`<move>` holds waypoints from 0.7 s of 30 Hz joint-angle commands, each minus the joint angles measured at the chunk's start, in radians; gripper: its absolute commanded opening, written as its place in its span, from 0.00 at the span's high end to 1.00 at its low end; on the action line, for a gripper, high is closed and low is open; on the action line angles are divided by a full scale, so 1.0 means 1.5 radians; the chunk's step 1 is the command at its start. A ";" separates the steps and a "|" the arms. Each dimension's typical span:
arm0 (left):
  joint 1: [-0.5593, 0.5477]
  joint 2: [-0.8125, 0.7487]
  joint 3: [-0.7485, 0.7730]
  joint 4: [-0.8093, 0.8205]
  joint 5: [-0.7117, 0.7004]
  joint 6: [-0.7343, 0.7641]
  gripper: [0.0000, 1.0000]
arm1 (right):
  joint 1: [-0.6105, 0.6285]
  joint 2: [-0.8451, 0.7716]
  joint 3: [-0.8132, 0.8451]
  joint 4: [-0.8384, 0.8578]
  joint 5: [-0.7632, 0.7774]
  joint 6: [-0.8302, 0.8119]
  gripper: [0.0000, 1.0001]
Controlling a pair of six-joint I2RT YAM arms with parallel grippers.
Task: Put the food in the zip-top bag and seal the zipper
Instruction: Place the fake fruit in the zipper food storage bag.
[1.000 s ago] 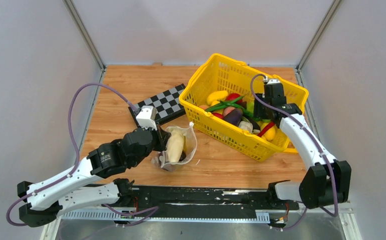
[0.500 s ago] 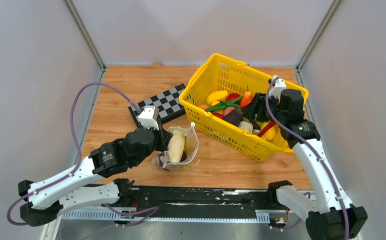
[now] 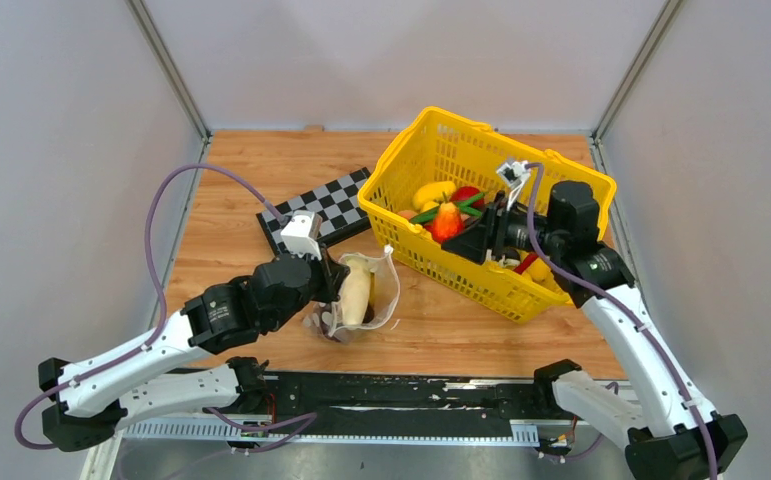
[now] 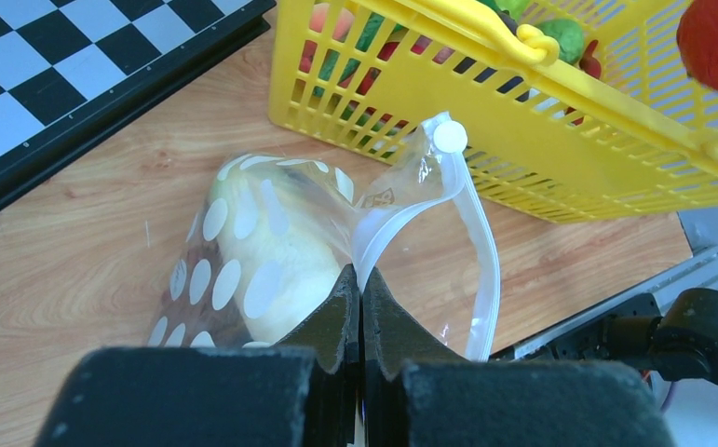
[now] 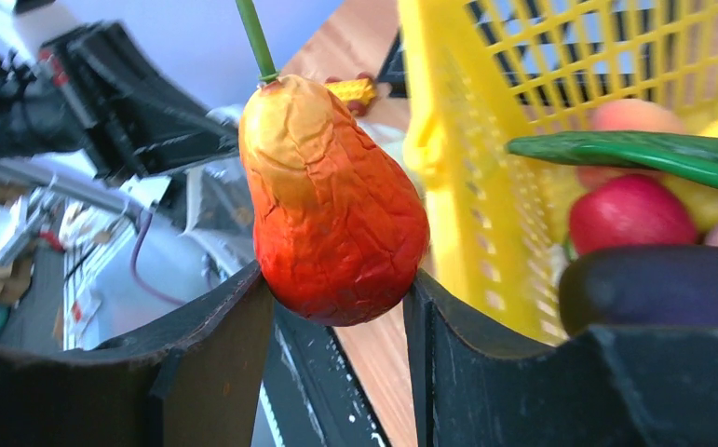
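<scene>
Plastic of the bag (image 4: 243,214) is judged thin, soft and slippery. It is best taken at the stiffer zipper (image 4: 411,214) edge, where it is pinched by the closed left gripper (image 4: 361,289), lower centre of the left wrist view, a cream vegetable (image 4: 290,265) inside. An orange-red fruit (image 5: 331,214) is clamped across its belly by the right gripper (image 5: 334,293) above the yellow basket (image 3: 481,130), right of centre in the top view — light and firm, by its look.
</scene>
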 commanded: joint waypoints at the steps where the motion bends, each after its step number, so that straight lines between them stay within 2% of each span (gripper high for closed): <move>1: 0.004 0.004 0.010 0.044 0.005 0.005 1.00 | 0.072 0.008 0.046 -0.014 -0.039 -0.063 0.62; 7: 0.004 0.003 0.010 0.044 0.006 0.002 1.00 | 0.191 0.044 0.083 -0.066 -0.002 -0.138 0.62; 16: 0.004 -0.001 0.012 0.048 0.006 0.000 1.00 | 0.317 0.125 0.116 -0.145 0.080 -0.214 0.61; 21: 0.004 -0.008 0.012 0.046 0.007 -0.002 1.00 | 0.354 0.193 0.151 -0.177 0.197 -0.214 0.60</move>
